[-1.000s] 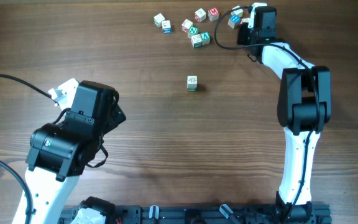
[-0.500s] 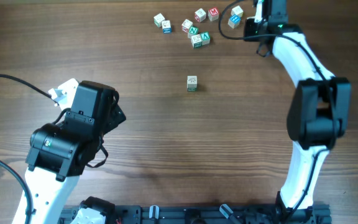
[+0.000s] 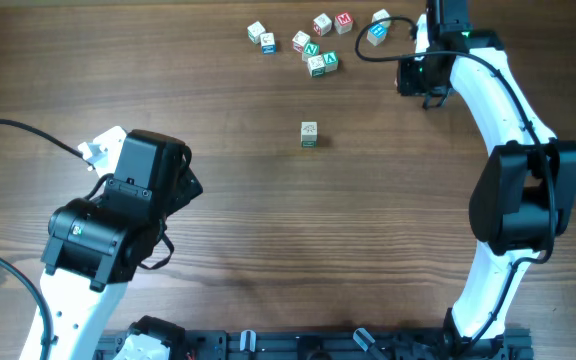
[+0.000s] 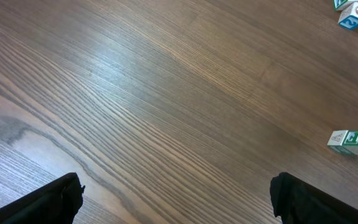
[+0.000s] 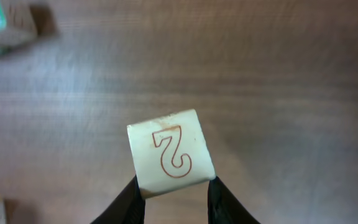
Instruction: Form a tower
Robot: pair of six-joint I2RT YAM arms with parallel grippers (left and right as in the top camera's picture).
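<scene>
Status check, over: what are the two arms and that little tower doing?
Left gripper open over bare table. Right gripper shut on red-marked cube, near the loose cubes. Tower stands mid-table, nothing between it and that cube.

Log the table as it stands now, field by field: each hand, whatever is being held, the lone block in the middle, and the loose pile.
left hand: open, empty, over bare wood
right hand: shut on held cube
held cube: pale, red outlined mark like a 2, apparently raised off the table
middle block: alone mid-table, green marks; one cube or two stacked, cannot tell from above
loose cubes: scattered group at the far edge, with red, green and blue marks
table: dark wood grain
</scene>
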